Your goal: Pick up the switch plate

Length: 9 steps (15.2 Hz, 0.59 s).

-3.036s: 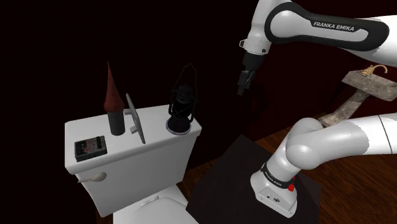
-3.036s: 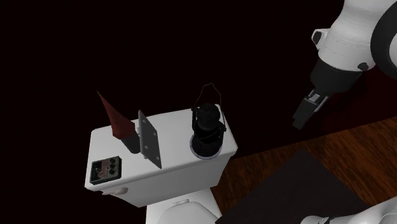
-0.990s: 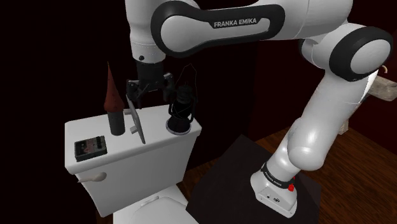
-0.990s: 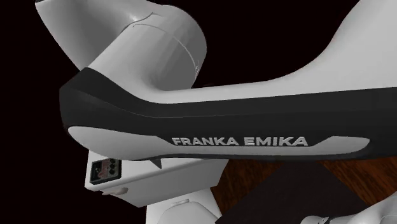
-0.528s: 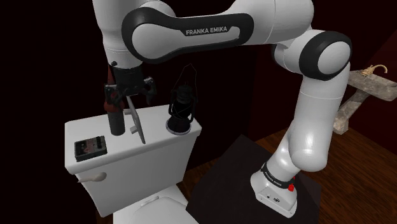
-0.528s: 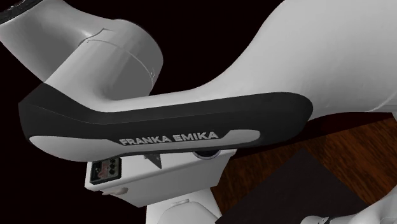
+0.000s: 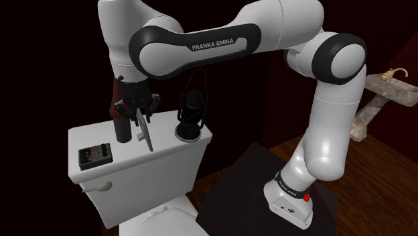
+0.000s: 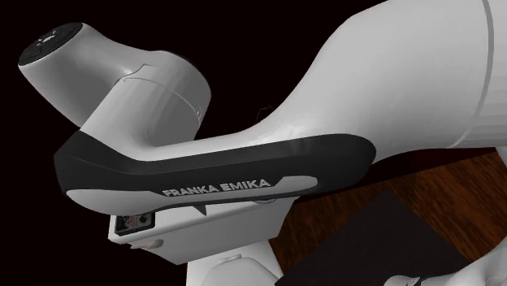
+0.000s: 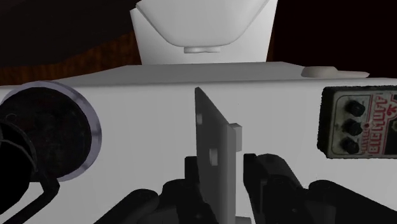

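Observation:
The switch plate (image 7: 145, 131) is a thin grey plate standing on edge on the white toilet tank lid (image 7: 171, 137). My black gripper (image 7: 138, 108) comes down on its upper edge from above. In the wrist view the plate (image 9: 216, 149), with a small nub on one face, sits between the two fingers (image 9: 267, 178). They press in against both of its faces, so the gripper (image 9: 219, 167) is shut on it. The plate still rests on the lid (image 9: 127, 95).
A dark red cone in a black holder (image 7: 122, 129) stands just beside the plate, away from the black lantern (image 7: 191, 110). A small pedal box with knobs (image 9: 359, 124) lies further along the lid. In the second exterior view the arm's link (image 8: 244, 175) blocks most of the tank.
The fingers have closed in from wide apart onto the plate. The hand has sunk slightly over it. The plate itself has not moved.

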Available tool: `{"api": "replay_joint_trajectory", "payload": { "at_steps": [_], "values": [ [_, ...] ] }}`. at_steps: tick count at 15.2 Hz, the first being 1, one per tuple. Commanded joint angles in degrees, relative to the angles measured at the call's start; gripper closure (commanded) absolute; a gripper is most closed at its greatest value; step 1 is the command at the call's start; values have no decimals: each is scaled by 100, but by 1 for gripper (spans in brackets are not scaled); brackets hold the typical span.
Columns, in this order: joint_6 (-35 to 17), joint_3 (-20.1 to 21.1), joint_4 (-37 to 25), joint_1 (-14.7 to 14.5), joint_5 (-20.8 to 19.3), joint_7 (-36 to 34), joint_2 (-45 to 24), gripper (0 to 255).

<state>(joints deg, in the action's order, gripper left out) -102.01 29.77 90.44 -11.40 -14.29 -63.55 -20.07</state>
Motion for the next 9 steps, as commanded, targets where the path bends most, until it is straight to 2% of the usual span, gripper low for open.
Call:
{"api": "replay_joint_trajectory", "payload": {
  "at_steps": [1,9],
  "values": [
    [-12,-1,9,1,-2,-1,-2,255],
    [71,8,-47,0,17,11,29,255]
  ]
}}
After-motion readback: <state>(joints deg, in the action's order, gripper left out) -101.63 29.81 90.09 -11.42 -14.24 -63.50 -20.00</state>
